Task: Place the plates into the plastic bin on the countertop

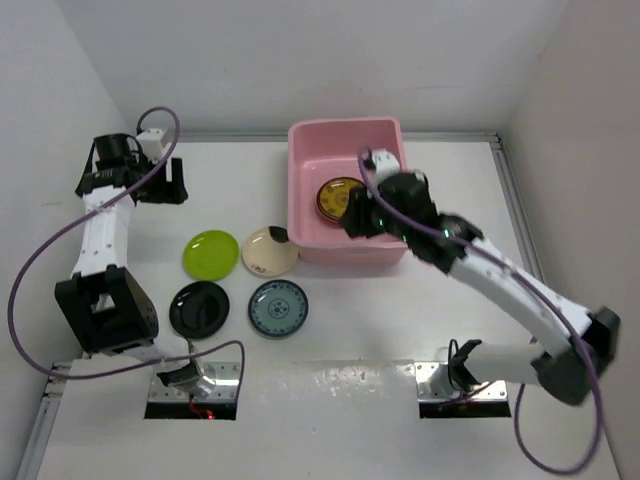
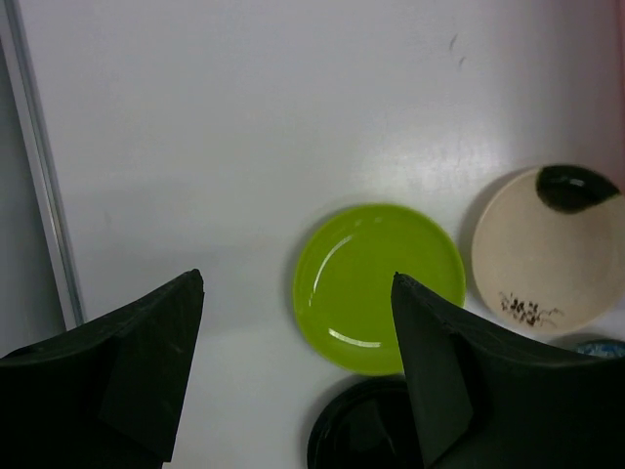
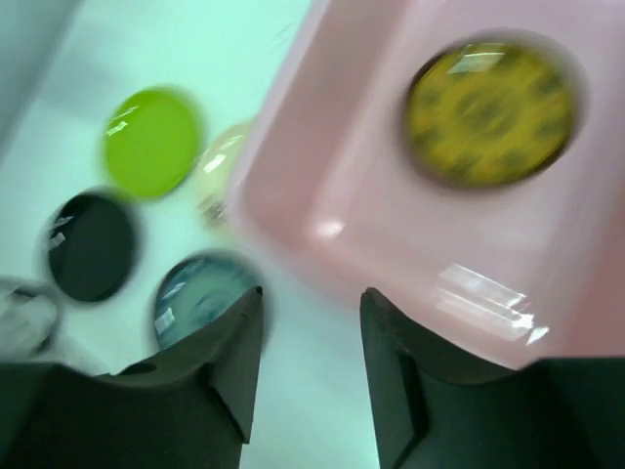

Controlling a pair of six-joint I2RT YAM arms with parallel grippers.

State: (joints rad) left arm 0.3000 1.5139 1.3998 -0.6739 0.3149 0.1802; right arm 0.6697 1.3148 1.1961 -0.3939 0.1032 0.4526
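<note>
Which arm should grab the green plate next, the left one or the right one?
Probably left. Its end effector is open, empty, and hangs nearest the green plate, which sits straight ahead in its wrist view. The right end effector is over by the plastic bin.

White desk (image 1: 400, 320) with a pink bin (image 1: 345, 126) and four plates.
The green plate (image 1: 211, 254) and cream plate (image 1: 266, 254) lie side by side left of the bin, the cream one right beside it; the black plate (image 1: 199, 308) and blue plate (image 1: 278, 308) lie in front of them.
</note>
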